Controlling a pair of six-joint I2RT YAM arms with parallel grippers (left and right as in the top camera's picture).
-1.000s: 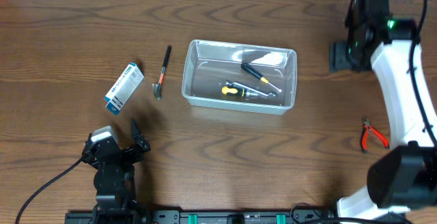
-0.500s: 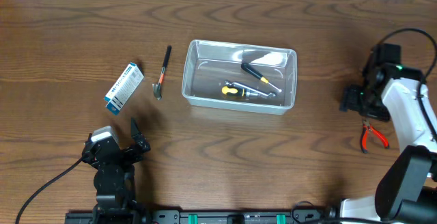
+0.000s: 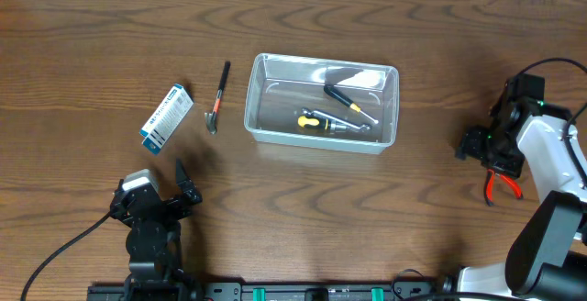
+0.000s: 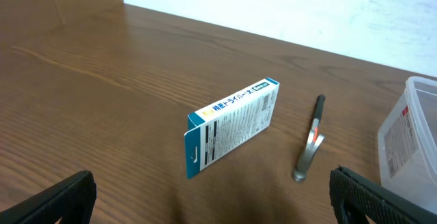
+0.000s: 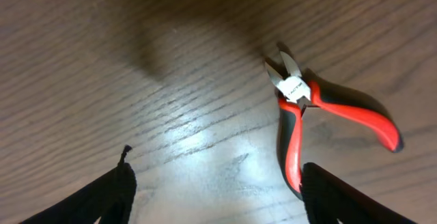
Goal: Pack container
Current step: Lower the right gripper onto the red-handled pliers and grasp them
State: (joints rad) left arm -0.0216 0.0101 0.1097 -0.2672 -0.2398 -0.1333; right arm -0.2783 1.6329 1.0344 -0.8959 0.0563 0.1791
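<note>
The clear plastic container (image 3: pixel 321 104) sits mid-table with a yellow-handled screwdriver (image 3: pixel 316 121) and a black-handled tool (image 3: pixel 348 102) inside; its corner shows in the left wrist view (image 4: pixel 413 142). Red-handled pliers (image 3: pixel 500 182) lie at the far right and fill the right wrist view (image 5: pixel 314 125). My right gripper (image 3: pixel 486 152) is open just above and left of the pliers, with bare table between its fingers (image 5: pixel 215 197). My left gripper (image 3: pixel 170 186) is open and empty at the front left, facing the box.
A blue-and-white cardboard box (image 3: pixel 166 117) lies left of the container, also in the left wrist view (image 4: pixel 232 125). A small black-handled hammer (image 3: pixel 218 96) lies between box and container and shows in the left wrist view (image 4: pixel 311 142).
My right arm swung from the back right corner down toward the pliers and now hovers over them. The left arm has not moved.
</note>
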